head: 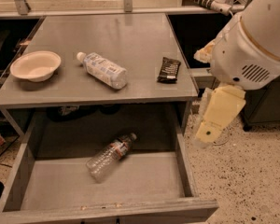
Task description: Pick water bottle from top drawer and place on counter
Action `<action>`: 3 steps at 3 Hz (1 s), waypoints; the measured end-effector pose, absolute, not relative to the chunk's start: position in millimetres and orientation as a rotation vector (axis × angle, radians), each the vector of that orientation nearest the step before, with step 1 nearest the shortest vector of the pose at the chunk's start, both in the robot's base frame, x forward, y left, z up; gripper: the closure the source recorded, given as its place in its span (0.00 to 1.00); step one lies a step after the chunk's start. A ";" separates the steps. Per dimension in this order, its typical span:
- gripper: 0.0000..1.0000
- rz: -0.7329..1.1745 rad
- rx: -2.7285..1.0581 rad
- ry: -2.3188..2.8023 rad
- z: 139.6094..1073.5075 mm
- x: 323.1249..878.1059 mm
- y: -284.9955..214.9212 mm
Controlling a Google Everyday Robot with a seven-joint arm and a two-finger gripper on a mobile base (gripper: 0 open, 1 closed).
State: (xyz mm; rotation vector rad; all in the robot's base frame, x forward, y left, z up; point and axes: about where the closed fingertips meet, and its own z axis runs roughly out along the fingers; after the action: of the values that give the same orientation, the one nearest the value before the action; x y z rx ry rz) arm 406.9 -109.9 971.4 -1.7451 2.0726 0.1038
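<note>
Gripper: the pale yellow gripper (206, 133) hangs at the right of my view, outside the drawer's right wall and over the speckled floor (252, 176). It is tilted, with its tip down and to the left. It is fully open, and I see nothing in it.
Arm: the big white rounded housing (259, 41) fills the upper right corner, above the gripper and beside the counter's right edge.
Bottle: the clear ribbed bottle (111, 156) lies on its side on the drawer floor, a little left of the middle. Its cap points up and to the right, its base toward the front left. It is well apart from the gripper and touches no wall.
Drawer: the drawer (149, 183) is pulled out under the counter and is grey. I see only the one bottle in it.
Counter: the counter (130, 36) is a flat grey top, directly above the back of the drawer.
On the counter: a pale bowl (35, 65) sits at the left edge. A labelled bottle (102, 70) lies on its side near the middle, cap toward the bowl. A dark packet (169, 70) lies near the right edge. All three are apart from one another.
</note>
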 end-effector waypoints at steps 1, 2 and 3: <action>0.00 0.125 -1.785 2.030 952.6 402.8 -82.9; 0.00 0.190 -1.855 1.968 917.5 402.5 -46.9; 0.00 0.285 -1.888 1.929 885.0 405.9 -20.7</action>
State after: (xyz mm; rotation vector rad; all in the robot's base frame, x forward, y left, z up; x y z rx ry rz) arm 405.9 -20.7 885.0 -1.8884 1.9285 0.2850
